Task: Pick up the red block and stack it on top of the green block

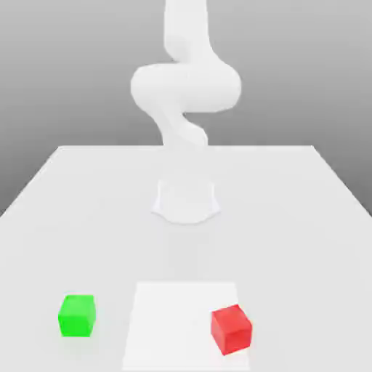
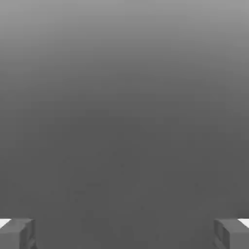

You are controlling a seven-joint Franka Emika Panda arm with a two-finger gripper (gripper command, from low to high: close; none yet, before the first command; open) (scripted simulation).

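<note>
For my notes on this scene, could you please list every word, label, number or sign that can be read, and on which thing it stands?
There is none: no text shows on the red block, green block, white square or arm.

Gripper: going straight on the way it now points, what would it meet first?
In the hand view, the way ahead of the open gripper looks free, with just plain grey background between its fingers; how far that holds is unclear.

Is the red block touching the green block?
Apart. The exterior view shows a wide gap between the red block and the green block.
</note>
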